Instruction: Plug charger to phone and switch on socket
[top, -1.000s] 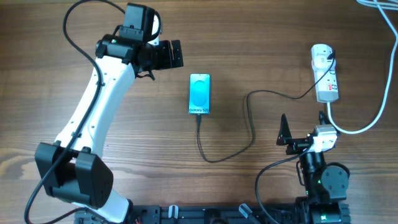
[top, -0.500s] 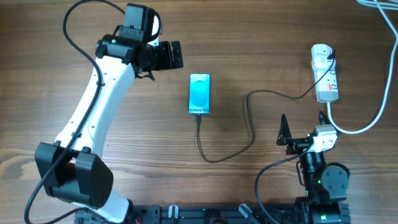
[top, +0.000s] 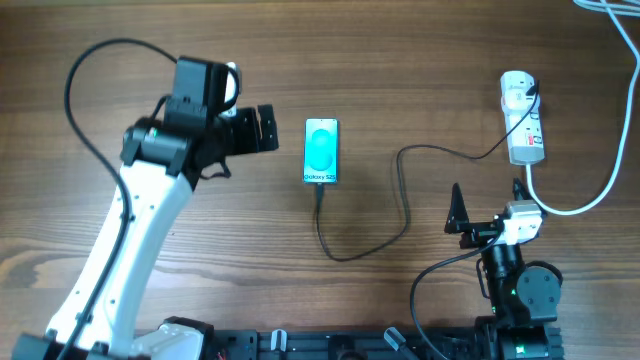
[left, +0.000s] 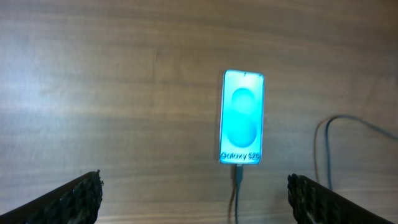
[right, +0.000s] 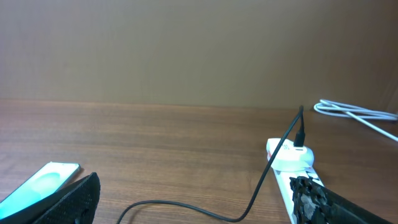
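Overhead view: a phone (top: 321, 152) lies flat on the wooden tabletop (top: 420, 50), teal screen lit, with one arm to either side of it.
Left arm: the left fingers (left: 74, 198) are spread wide and hold nothing. The phone lies ahead of them, within the gap and nearer one finger, touching neither.
Right arm: the right fingers (right: 71, 200) are likewise spread and empty, well above the tabletop. The socket (top: 523, 128) lies just ahead of one finger, and the phone's end shows beyond the other.
Cable: the charger (top: 403, 200) leaves the socket, loops across the tabletop between the two pairs of fingers and meets the phone's lower edge. Its plug tip (left: 237, 173) looks seated, though how fully cannot be told.
Power: the socket is a white strip with a red marking and a white cord (top: 590, 205) trailing away. Whether its switch is on cannot be read.
Handling: the cable looks thin, limp and light, so the stiff plug tip is likely the only useful hold. The phone is probably slick and light enough to skid, so it is best braced by its long edges. The strip may also slide, which calls for a straight-down press on the switch.
Step in hand: plugging appears done, and the switch probably remains, nearest the right fingers.
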